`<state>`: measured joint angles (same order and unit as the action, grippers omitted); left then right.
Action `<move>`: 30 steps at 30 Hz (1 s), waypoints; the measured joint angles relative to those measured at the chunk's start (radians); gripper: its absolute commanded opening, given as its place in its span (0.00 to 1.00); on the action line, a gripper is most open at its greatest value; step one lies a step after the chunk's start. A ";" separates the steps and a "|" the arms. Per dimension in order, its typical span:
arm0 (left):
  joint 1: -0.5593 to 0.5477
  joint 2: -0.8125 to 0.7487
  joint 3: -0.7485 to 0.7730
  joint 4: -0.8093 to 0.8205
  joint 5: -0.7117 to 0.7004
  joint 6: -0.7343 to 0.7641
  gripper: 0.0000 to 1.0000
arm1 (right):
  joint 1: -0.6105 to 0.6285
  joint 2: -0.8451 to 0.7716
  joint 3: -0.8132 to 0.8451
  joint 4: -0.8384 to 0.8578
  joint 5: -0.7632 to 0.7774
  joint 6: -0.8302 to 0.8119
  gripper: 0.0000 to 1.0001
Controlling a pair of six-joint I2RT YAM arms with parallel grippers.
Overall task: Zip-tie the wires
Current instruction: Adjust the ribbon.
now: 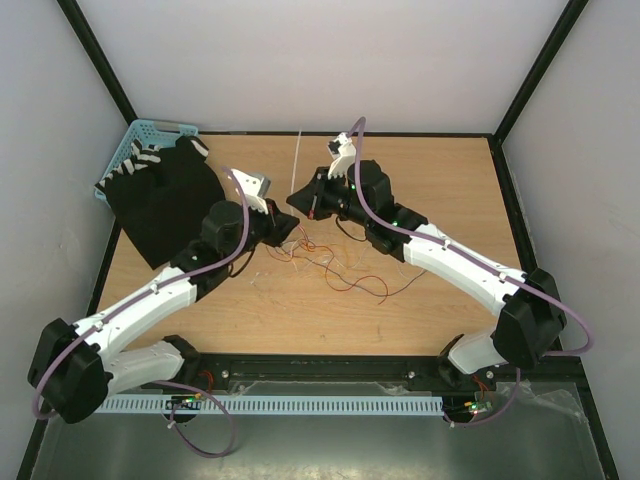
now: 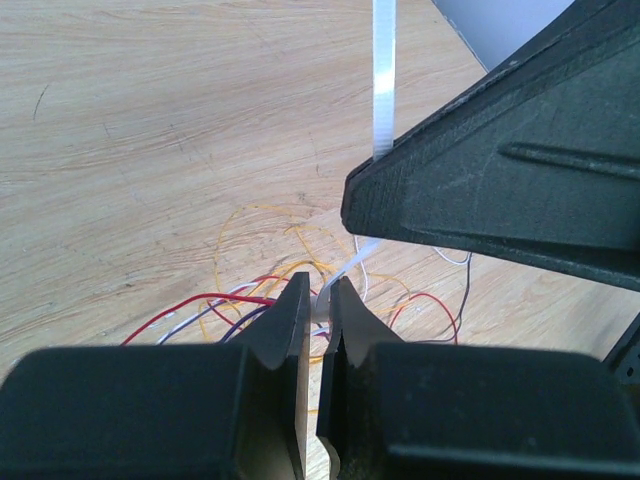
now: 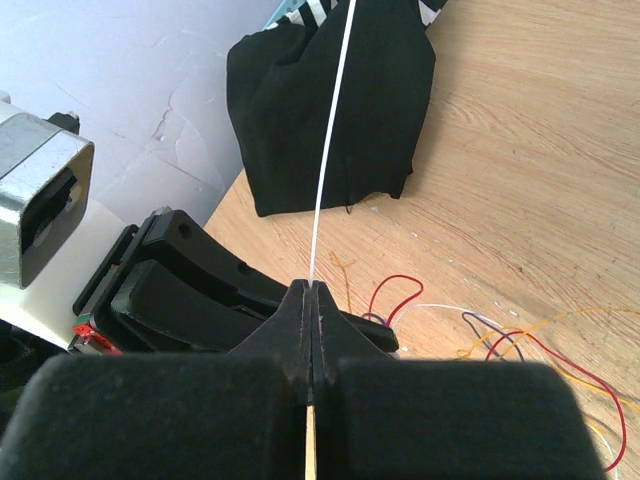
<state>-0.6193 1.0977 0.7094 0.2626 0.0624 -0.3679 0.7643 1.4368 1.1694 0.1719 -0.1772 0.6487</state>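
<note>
Right gripper (image 3: 310,292), lower centre, clamps the zip tie (image 3: 330,150); left gripper (image 2: 320,292) pinches it above the wires (image 2: 250,297)

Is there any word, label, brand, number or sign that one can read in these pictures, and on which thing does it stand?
None can be read.
The white marks at the edge of the black cloth are too small to tell as letters.
The zip tie is blank.

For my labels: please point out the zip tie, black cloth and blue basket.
zip tie (image 3: 330,150), right wrist view, mid strap.
black cloth (image 1: 170,200), top external view, centre.
blue basket (image 1: 160,127), top external view, far rim.
</note>
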 measured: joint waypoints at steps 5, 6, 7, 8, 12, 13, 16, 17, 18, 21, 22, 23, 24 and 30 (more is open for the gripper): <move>-0.002 -0.002 -0.002 0.002 -0.008 0.002 0.00 | 0.000 -0.005 0.000 -0.003 0.001 -0.008 0.00; -0.002 -0.008 -0.002 0.001 -0.011 0.002 0.00 | -0.001 -0.009 0.000 -0.004 0.002 -0.011 0.01; -0.004 -0.015 -0.002 0.000 -0.013 0.004 0.00 | -0.002 -0.016 -0.001 -0.006 0.001 -0.016 0.11; -0.005 -0.024 -0.002 0.000 -0.014 0.006 0.00 | -0.005 -0.026 -0.004 -0.005 0.000 -0.020 0.21; -0.006 -0.066 -0.002 -0.058 -0.029 0.024 0.00 | -0.032 -0.098 -0.047 0.039 -0.013 -0.034 0.61; -0.006 -0.069 -0.002 -0.083 -0.035 0.027 0.00 | -0.044 -0.123 -0.060 0.053 -0.017 -0.038 0.69; -0.006 -0.069 0.003 -0.164 -0.055 0.040 0.00 | -0.082 -0.212 -0.117 0.097 -0.014 -0.070 0.91; -0.006 -0.069 0.011 -0.192 -0.064 0.044 0.00 | -0.095 -0.245 -0.145 0.108 -0.006 -0.087 0.98; -0.006 -0.070 0.018 -0.211 -0.071 0.047 0.00 | -0.105 -0.276 -0.174 0.116 0.006 -0.103 1.00; -0.006 -0.071 0.060 -0.270 -0.094 0.053 0.00 | -0.120 -0.355 -0.274 0.151 0.045 -0.178 0.99; -0.006 -0.072 0.077 -0.286 -0.101 0.053 0.00 | -0.120 -0.376 -0.311 0.167 0.051 -0.201 0.99; -0.006 -0.075 0.096 -0.301 -0.108 0.053 0.00 | -0.120 -0.395 -0.358 0.193 0.056 -0.224 0.99; -0.006 -0.079 0.111 -0.311 -0.114 0.053 0.00 | -0.120 -0.410 -0.401 0.216 0.058 -0.242 0.99; -0.011 -0.091 0.195 -0.361 -0.136 0.052 0.00 | -0.096 -0.410 -0.620 0.376 0.058 -0.340 0.99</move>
<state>-0.6304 1.0065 0.9047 -0.0982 -0.0734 -0.3161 0.6685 1.0267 0.5491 0.5476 -0.1192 0.3092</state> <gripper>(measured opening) 0.085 0.993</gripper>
